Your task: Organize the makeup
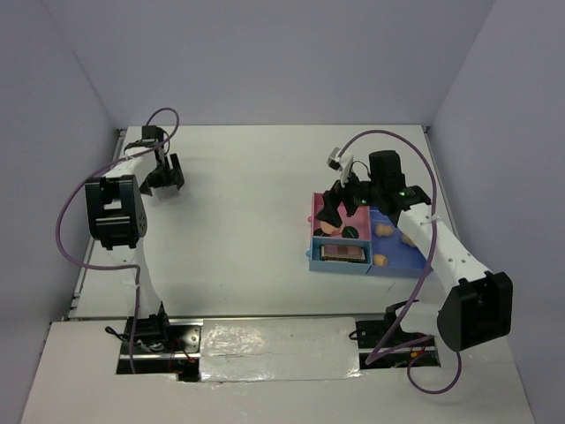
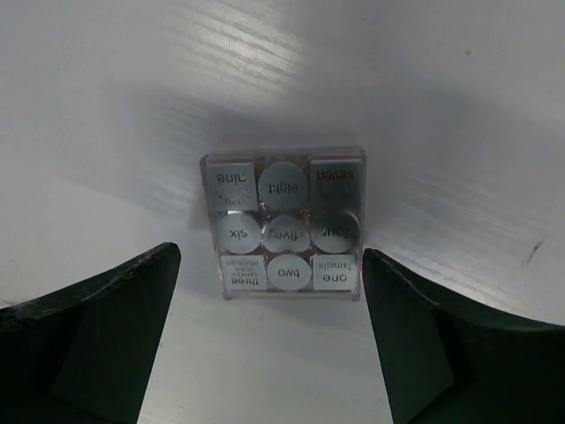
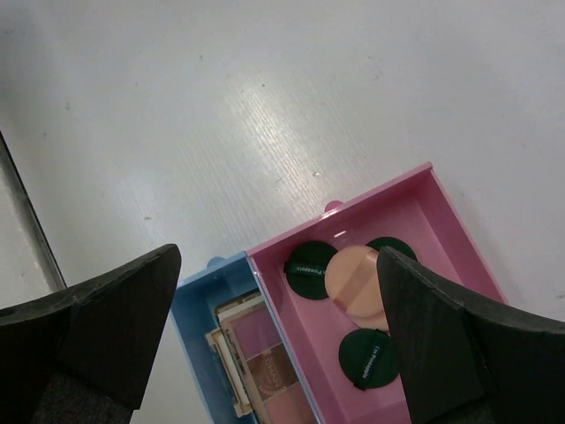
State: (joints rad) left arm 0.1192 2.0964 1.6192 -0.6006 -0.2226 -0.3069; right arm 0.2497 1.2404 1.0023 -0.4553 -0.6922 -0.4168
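the left pincer [image 1: 164, 179] hung over the far left of the white worktop [image 1: 247, 203], its fingers [image 2: 115, 336] spread wide and gripping nothing. between them, a little ahead of the tips, a clear square palette [image 2: 282, 225] lay flat on the worktop, touching neither finger; it held nine silvery pans lettered one to nine.

the right pincer [image 1: 340, 205] hovered over the tray [image 1: 340, 268] on the right side, its fingers likewise apart and empty. below it the pink compartment [image 3: 441, 190] held three dark green discs [image 3: 311, 269] and a round peach pad [image 3: 356, 276], the pad overlapping the discs. the light blue compartment [image 3: 190, 300] beside it held stacked flat palettes [image 3: 260, 353] with pink and brown squares. in the top view, three peach sponges [image 1: 385, 230] sat apart in the darker blue compartment on the tray's right.
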